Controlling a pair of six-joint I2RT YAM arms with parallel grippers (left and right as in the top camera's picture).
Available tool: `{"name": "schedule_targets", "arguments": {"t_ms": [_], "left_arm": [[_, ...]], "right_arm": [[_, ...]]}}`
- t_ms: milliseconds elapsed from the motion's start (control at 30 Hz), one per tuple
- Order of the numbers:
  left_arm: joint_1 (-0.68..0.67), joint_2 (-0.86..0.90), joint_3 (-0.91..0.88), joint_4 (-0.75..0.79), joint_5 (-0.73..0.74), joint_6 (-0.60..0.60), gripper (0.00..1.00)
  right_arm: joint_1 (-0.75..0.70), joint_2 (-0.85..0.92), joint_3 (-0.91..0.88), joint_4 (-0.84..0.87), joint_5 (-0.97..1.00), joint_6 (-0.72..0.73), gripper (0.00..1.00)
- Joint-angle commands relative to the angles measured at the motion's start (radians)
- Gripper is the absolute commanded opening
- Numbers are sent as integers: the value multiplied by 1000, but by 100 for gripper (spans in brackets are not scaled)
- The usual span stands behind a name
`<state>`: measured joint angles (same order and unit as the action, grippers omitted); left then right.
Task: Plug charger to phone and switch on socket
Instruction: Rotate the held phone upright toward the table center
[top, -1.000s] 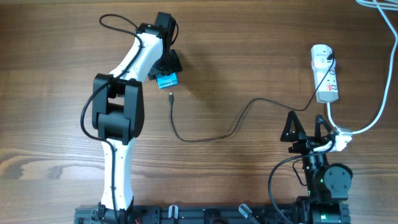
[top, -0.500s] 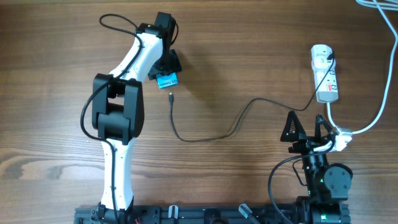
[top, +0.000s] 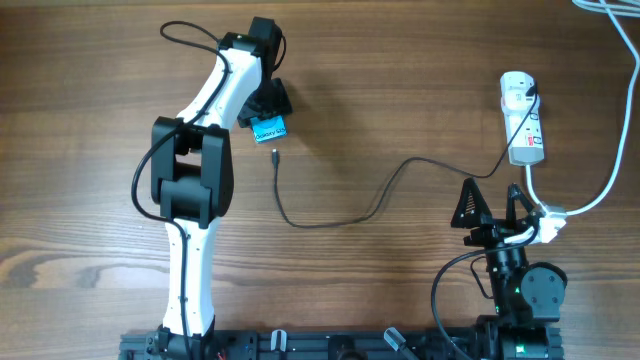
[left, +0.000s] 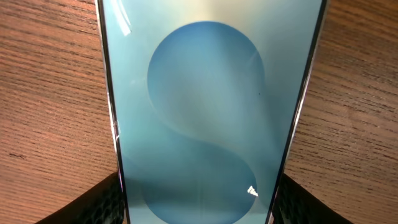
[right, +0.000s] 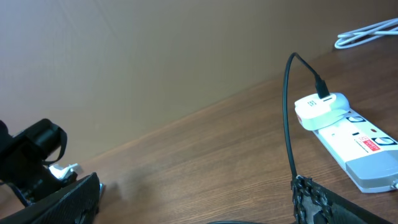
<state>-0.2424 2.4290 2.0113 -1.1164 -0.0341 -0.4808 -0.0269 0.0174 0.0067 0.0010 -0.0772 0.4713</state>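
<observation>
Gripping the phone by its long edges, your left pincer has the lit screen facing its camera. The charger lies on the table, its tip just past the phone's end, not touching. Your right pincer gapes empty, with the socket just beyond it.

On my feed the phone screen glows teal-blue, with a darker rounded S-shaped swirl and a thin silvery-white edge. The table is brown wood with fine darker grain streaks. The charger is black with a white plug. Far right, the socket is white with small red marks and a greyer near end. A cable beyond it is white. The left arm is white with black joints.
</observation>
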Motion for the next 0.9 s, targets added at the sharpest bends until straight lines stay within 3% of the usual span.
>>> {"name": "schedule_targets", "arguments": {"t_ms": [0,367,867], "left_arm": [[5,131,5,-106,-24,6,4],[5,102,269,-355,-23,2,4],[5,-19,286,-395,141,-5,4]], "right_arm": [[8,-13,-2,2,11,3,100],[8,-13,-2,2,11,3,100],[8,-13,-2,2,11,3,100]]}}
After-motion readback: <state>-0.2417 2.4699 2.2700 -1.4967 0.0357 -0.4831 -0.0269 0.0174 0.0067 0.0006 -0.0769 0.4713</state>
